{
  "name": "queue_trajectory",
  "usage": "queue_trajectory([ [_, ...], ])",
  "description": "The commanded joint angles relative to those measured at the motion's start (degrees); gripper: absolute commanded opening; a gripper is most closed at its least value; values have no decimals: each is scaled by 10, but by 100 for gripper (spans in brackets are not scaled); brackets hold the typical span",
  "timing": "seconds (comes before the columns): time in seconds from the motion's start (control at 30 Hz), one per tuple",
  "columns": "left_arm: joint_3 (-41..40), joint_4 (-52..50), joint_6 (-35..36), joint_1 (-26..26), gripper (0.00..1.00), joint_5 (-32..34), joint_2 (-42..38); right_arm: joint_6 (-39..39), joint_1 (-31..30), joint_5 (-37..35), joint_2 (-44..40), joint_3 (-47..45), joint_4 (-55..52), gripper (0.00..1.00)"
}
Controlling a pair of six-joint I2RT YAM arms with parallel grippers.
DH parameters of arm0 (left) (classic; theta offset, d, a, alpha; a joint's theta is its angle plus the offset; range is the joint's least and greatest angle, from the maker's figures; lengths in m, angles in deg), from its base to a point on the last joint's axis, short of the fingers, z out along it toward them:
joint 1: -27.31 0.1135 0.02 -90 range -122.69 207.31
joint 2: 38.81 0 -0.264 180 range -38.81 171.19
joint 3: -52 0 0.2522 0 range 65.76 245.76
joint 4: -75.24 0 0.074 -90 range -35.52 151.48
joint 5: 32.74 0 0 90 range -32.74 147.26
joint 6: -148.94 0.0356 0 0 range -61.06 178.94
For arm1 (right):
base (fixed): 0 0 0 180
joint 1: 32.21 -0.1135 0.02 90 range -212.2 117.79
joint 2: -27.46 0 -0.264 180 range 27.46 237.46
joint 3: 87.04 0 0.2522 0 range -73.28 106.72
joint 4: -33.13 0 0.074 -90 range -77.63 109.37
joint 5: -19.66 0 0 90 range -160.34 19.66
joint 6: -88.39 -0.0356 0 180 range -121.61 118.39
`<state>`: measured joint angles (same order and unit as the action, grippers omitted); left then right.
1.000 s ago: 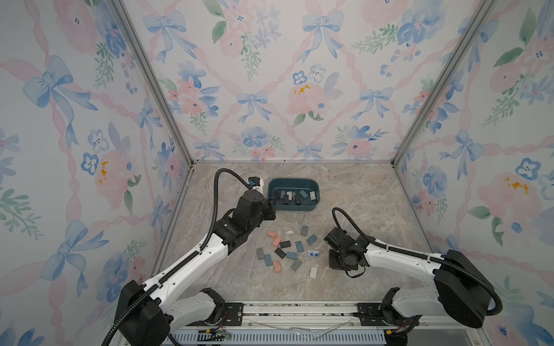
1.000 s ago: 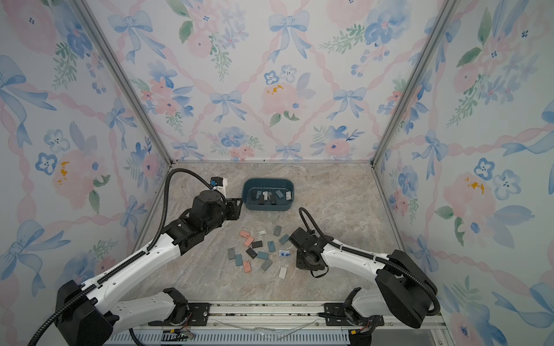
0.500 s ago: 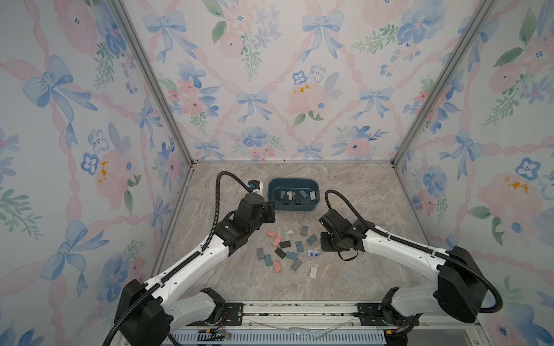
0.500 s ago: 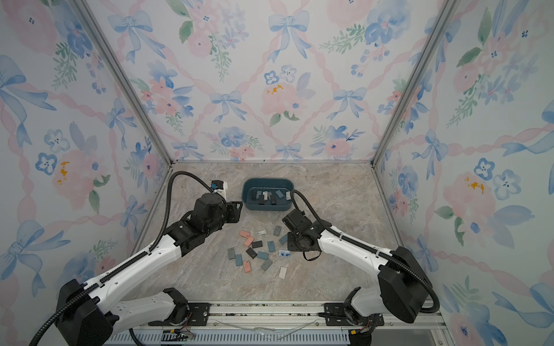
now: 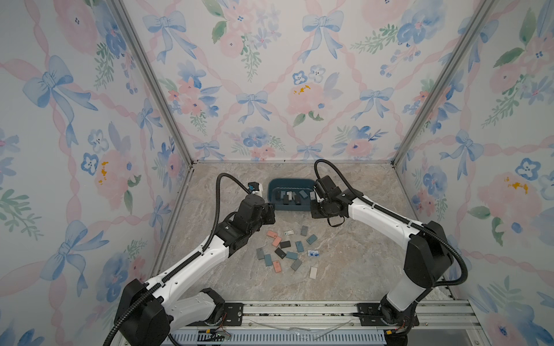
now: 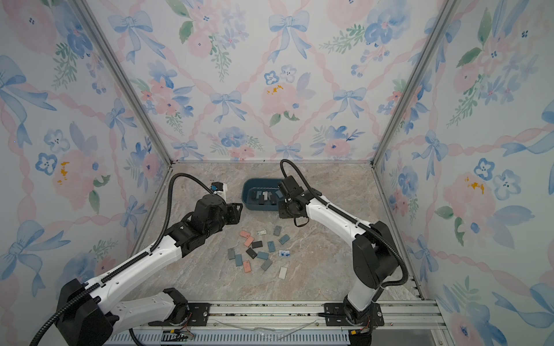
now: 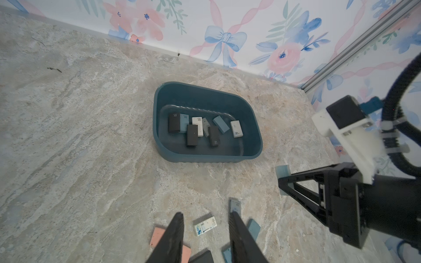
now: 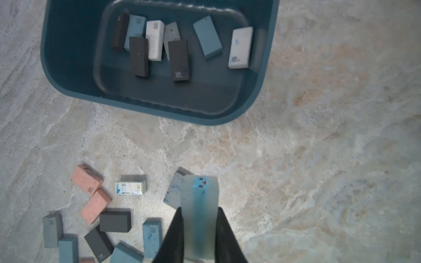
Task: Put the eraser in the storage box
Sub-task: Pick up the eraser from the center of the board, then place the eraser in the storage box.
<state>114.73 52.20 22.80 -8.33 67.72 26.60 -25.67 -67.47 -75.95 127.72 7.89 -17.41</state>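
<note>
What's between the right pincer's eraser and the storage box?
Nothing. The right wrist view shows only bare tabletop between the eraser clamped in the right pincer and the storage box.

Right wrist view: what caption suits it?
Right gripper holds a pale blue eraser near the storage box.

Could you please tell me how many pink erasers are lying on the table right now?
3. Two pink erasers lie next to each other at the pile's far left side; the third lies at its near edge. The left arm may hide others.
</note>
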Motion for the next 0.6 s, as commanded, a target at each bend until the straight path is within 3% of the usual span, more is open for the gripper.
queue_trajectory([
  [0.0,-8,3,-8,-3,36,-6,-10,37,8,9,38,52,-14,16],
  [0.57,2,3,-13,-3,35,-1,18,70,31,40,262,307,-70,16],
])
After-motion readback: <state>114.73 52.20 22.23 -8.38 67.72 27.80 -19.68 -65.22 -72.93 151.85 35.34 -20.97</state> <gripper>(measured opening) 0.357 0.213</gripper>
